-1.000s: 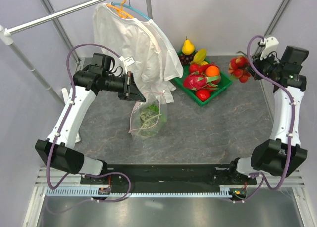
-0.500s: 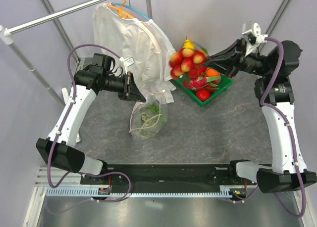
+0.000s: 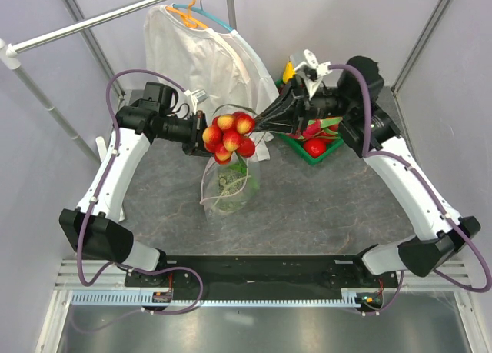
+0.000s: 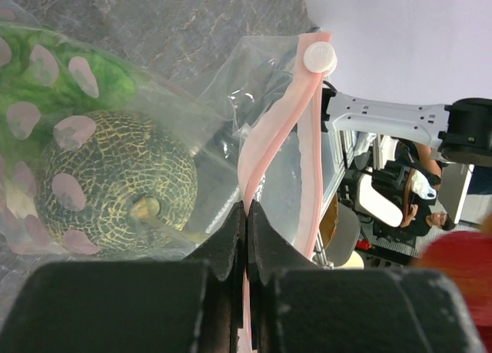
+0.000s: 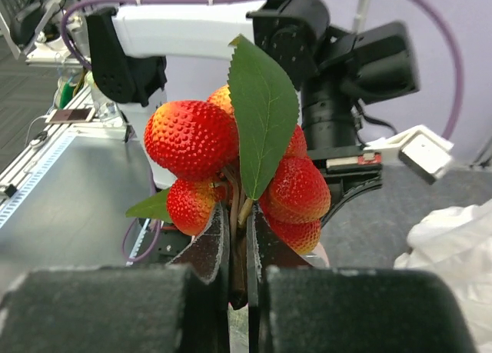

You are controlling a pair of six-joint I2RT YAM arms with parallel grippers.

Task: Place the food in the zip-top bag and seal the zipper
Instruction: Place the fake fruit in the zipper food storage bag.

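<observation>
Currently, left end effector (image 4: pixel 245 214): closed. Both fingers pinch the pink zipper (image 4: pixel 296 130) at the mouth of the zip-top bag (image 3: pixel 228 185) and hold that edge up off the worktop (image 3: pixel 330 207).
Status, right end effector (image 5: pixel 238 228): closed on the stem of the strawberry bunch (image 3: pixel 228 136). The berries and two green leaves project beyond the fingertips.
Position, strawberry bunch: in the air directly above the bag mouth, just beside the left end effector. Whether it touches the bag cannot be told.
Position, zip-top bag: lower part rests on the worktop and the upper edge is raised. In the left wrist view the two pink strips part beyond the pinch point, so the mouth stands open.
Zipper slider: a round white tab (image 4: pixel 320 57) sits at the end of the strip away from the pinch point.
Bag contents: a netted melon (image 4: pixel 115 180) and a leafy lettuce (image 4: pixel 46 84) lie inside the bag, touching each other, below the mouth.
Right of bag: a green tray (image 3: pixel 327 152) stands apart from the bag. It holds more fruit and is partly hidden by the right arm.
Behind bag: a white shirt (image 3: pixel 204 68) hangs on a hanger.
</observation>
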